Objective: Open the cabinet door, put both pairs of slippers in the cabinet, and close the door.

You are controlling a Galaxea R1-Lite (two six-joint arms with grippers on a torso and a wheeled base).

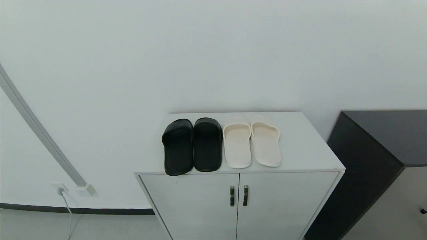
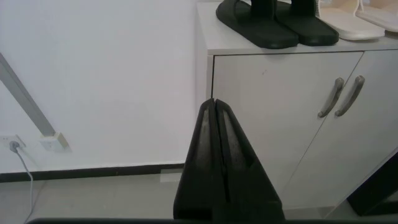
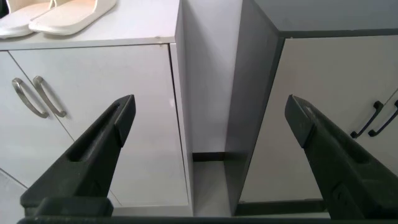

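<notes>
left gripper (image 2: 214, 109) is hanging by the cabinet (image 2: 273, 93) with fingers pressed together, black slippers (image 1: 192, 145) and cream slippers (image 1: 252, 143) are sitting side by side on its top, likely light, bendy, best pinched at the strap, and right gripper (image 3: 210, 106) is holding fingers wide.

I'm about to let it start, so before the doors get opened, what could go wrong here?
The black slippers appear to slightly overhang the front edge of the cabinet top, so a bump could knock them off. The two door handles sit close together; the open right end effector might catch both. The left end effector is shut, so it cannot grasp yet.
</notes>
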